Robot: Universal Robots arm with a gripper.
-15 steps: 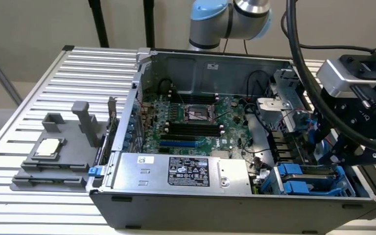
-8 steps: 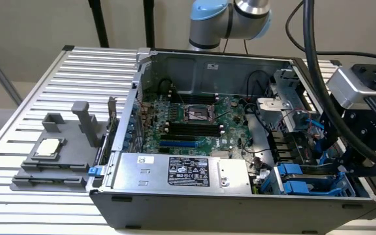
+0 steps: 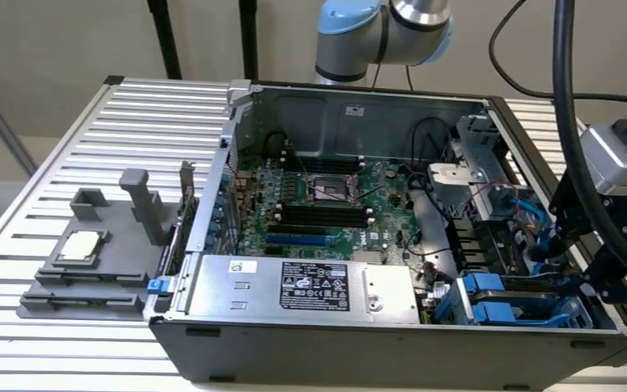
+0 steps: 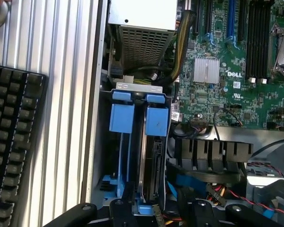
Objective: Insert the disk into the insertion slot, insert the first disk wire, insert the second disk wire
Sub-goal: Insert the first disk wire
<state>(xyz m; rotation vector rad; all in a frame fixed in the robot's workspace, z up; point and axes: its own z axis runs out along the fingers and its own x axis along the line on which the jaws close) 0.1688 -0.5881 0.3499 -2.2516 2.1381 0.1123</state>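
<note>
The disk [image 4: 150, 175] stands edge-on inside the insertion slot [image 4: 138, 87], a grey cage with blue tabs, in the bay nearer the motherboard. Its blue frame tab [image 4: 157, 121] sits level with the blue tab of the neighbouring bay [image 4: 121, 118]. My gripper [image 4: 156, 213] hangs over the disk's near end, open, one black finger on either side and nothing held. In the exterior view the gripper [image 3: 581, 284] is at the case's lower right corner, just above the insertion slot [image 3: 509, 304]. A blue flat cable [image 4: 191, 181] and a connector with red and black wires [image 4: 218, 192] lie loose beside the cage.
The silver power supply box [image 3: 303, 286] adjoins the cage. The motherboard [image 3: 325, 204] fills the case floor. A black keyboard [image 4: 14, 142] lies on the slatted table [image 4: 71, 71] outside the case wall. A grey fixture holding a chip [image 3: 82, 247] sits at the exterior view's left.
</note>
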